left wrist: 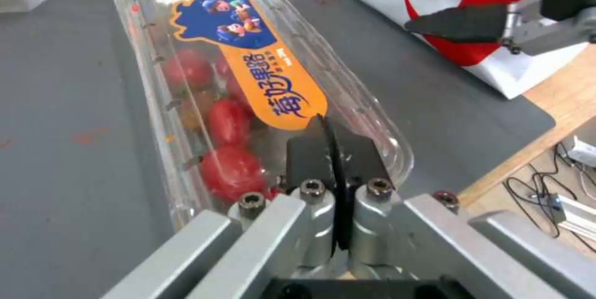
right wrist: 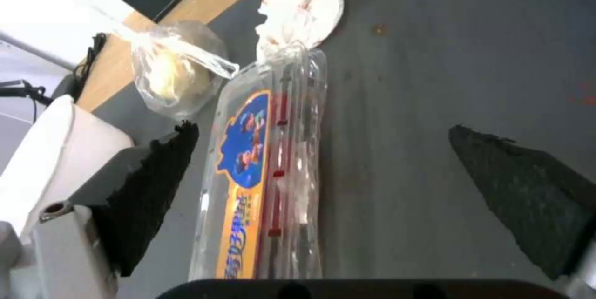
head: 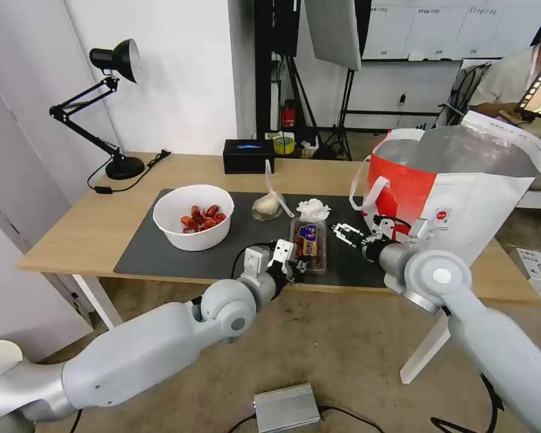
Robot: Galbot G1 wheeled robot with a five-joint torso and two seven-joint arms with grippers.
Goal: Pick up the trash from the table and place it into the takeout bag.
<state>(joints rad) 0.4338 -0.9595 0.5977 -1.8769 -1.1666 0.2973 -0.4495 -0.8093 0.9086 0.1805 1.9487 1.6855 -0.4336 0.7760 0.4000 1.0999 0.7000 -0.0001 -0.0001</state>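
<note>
The clamshell (head: pixel 309 243) is lying at the mat's near edge, 9 o'clock from the bag (head: pixel 457 192). Left gripper (left wrist: pixel 335 150) is pressing closed against its near end; right gripper (right wrist: pixel 323 196) is hanging wide. Light, slippery, crushable: grip across the narrow sides.

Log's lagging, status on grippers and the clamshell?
Left gripper shut at clamshell's near end. Right gripper open beside it. Takeout bag stands right; nothing blocking.
</note>
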